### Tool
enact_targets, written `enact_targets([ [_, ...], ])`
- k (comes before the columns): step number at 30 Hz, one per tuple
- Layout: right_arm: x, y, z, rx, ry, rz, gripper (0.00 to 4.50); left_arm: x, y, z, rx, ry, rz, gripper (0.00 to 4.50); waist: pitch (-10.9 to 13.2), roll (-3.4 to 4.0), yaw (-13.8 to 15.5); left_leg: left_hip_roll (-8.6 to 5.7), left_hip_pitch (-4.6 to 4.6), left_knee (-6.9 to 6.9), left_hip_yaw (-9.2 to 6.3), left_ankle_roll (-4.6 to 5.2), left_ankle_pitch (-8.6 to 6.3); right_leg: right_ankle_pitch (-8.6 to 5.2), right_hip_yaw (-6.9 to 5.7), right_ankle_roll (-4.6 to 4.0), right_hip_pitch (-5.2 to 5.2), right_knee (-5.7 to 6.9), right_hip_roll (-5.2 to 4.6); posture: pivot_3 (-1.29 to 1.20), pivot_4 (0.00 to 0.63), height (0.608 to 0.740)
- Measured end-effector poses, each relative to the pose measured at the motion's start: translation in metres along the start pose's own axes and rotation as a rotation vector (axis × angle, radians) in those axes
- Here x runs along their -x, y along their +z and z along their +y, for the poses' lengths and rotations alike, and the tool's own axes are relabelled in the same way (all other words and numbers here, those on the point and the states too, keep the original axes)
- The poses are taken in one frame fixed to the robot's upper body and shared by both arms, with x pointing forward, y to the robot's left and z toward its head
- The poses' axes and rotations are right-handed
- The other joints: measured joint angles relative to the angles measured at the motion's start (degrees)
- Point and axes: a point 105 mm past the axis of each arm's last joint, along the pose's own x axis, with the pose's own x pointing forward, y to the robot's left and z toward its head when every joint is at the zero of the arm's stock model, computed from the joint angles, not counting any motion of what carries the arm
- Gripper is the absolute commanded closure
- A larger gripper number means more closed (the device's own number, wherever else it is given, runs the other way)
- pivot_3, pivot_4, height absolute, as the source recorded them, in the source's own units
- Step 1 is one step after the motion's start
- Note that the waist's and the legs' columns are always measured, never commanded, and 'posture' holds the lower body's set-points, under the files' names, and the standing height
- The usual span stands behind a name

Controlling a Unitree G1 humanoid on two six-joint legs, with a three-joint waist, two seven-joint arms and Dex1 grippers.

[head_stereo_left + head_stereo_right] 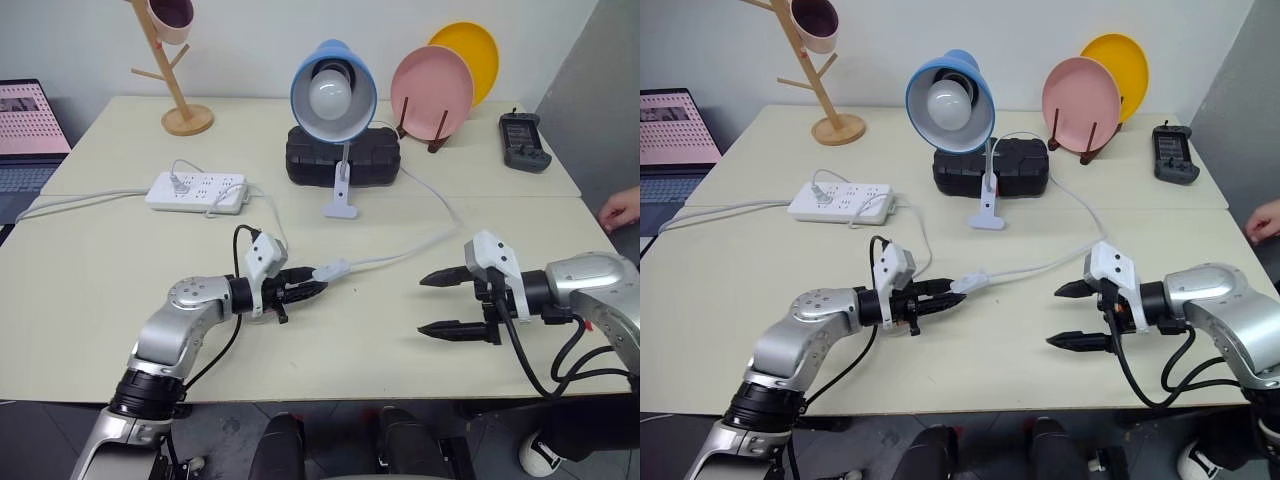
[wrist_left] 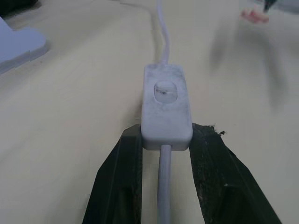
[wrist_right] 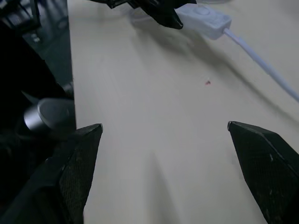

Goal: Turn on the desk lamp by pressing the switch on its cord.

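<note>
Desk lamp (image 1: 333, 92): blue dome shade, white bulb unlit, thin white stem on a small white base, standing mid-surface just in front of a black case (image 1: 343, 156). Cord (image 1: 420, 240): thin white cable running from the lamp's base area across the pale surface (image 1: 120, 300) to the switch. Switch (image 1: 331, 270): small oblong white piece with an oval button at its middle, held up above the front of the surface, its near end clamped between the two black fingers (image 2: 122, 182) of the left hand (image 1: 305, 289). Left hand: closed on the switch. Right hand (image 1: 441, 303): fingers spread wide, holding nothing, well above the surface, apart from the switch to its left. Power strip (image 1: 197, 191): white, left of the lamp. Plates: pink plate (image 1: 431, 90) and yellow plate (image 1: 468, 45), upright in a rack at the rear right. Wooden stand (image 1: 175, 75): rear left, bearing a cup. Black controller (image 1: 524, 141): far right.
</note>
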Motion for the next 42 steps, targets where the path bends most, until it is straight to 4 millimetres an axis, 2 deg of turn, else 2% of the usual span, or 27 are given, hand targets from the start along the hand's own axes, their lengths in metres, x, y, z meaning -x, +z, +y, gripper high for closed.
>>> enact_targets([
  [4,-0.018,0.019,0.001,-0.349,0.085,-0.194,0.0,0.001,0.029,-0.016,0.005,-0.055,-0.058,3.41,0.0,0.04,-0.1,0.0,0.02,0.0,-0.02,0.0,0.0,0.02,0.01,-0.01,0.01,0.03,0.02,0.0,0.15,0.74],
  [8,-0.036,0.044,-0.005,-0.587,0.192,-0.347,0.0,0.0,0.038,-0.023,-0.077,-0.057,-0.072,3.41,0.0,0.05,-0.2,-0.01,0.02,-0.04,0.0,0.0,0.0,0.03,0.04,-0.03,0.01,0.0,0.01,0.0,0.15,0.74],
  [11,-0.052,0.045,-0.007,-0.777,0.205,-0.375,0.0,-0.005,0.038,-0.032,-0.171,-0.069,-0.072,3.41,0.0,0.05,0.1,-0.05,-0.18,-0.03,0.01,0.01,0.0,0.03,0.05,-0.03,-0.08,-0.09,0.0,0.0,0.15,0.74],
  [21,-0.077,0.058,-0.004,-0.895,0.133,-0.405,0.0,-0.011,0.04,-0.032,-0.272,-0.032,-0.08,3.41,0.0,0.05,0.0,-0.02,-0.24,0.03,-0.03,0.02,-0.01,0.04,0.04,0.02,-0.11,-0.1,0.04,0.0,0.15,0.74],
  [26,-0.079,0.058,-0.005,-0.9,0.108,-0.401,0.0,-0.01,0.041,-0.032,-0.286,-0.03,-0.088,3.41,0.0,0.06,0.0,-0.02,-0.27,0.03,-0.03,0.02,-0.01,0.04,0.04,0.02,-0.13,-0.13,0.03,0.0,0.15,0.74],
  [35,-0.073,0.054,-0.01,-0.901,0.069,-0.403,2.0,-0.01,0.042,-0.032,-0.293,-0.033,-0.096,3.41,0.0,0.06,0.0,-0.02,-0.27,0.02,-0.03,0.02,-0.01,0.04,0.04,0.02,-0.13,-0.14,0.03,0.0,0.15,0.74],
  [42,-0.069,0.05,-0.012,-0.902,0.046,-0.399,3.78,-0.01,0.043,-0.032,-0.291,-0.038,-0.101,3.41,0.0,0.06,0.0,-0.02,-0.28,0.02,-0.03,0.02,-0.01,0.04,0.05,0.02,-0.13,-0.14,0.04,0.0,0.15,0.74],
])
